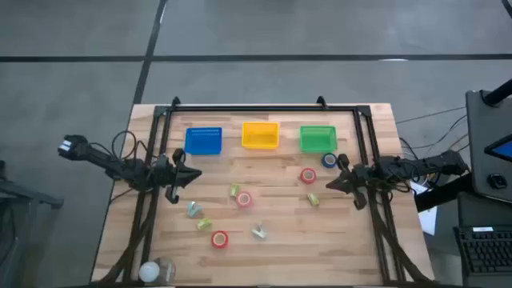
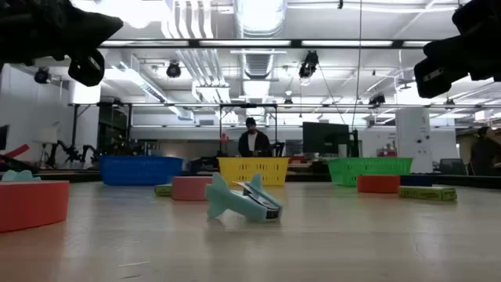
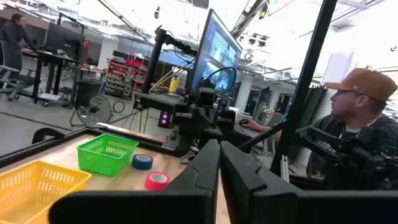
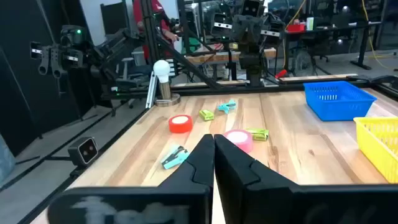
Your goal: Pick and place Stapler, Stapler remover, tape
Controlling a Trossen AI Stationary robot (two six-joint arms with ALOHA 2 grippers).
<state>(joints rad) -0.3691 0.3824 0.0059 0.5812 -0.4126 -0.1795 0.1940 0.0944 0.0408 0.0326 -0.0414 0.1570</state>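
Three red tape rolls [image 1: 308, 176], [image 1: 244, 200], [image 1: 219, 238] lie flat on the wooden table, and a blue roll [image 1: 330, 160] lies near the green basket. Small yellow-green staplers [image 1: 234, 191], [image 1: 313, 199], [image 1: 204, 224] and teal staple removers [image 1: 194, 210], [image 1: 259, 232] are scattered between them. My left gripper [image 1: 198, 174] hovers shut at the table's left side, pointing right. My right gripper [image 1: 328, 186] hovers shut at the right side, pointing left. Neither touches anything. In the wrist views both finger pairs [image 3: 219, 163], [image 4: 213, 152] are closed together.
A blue basket [image 1: 203, 141], a yellow basket [image 1: 260, 134] and a green basket [image 1: 318, 138] stand in a row along the far edge. A white bulb-shaped object [image 1: 156, 270] sits at the near left corner. A person in a cap [image 3: 360, 118] sits beyond the table's right side.
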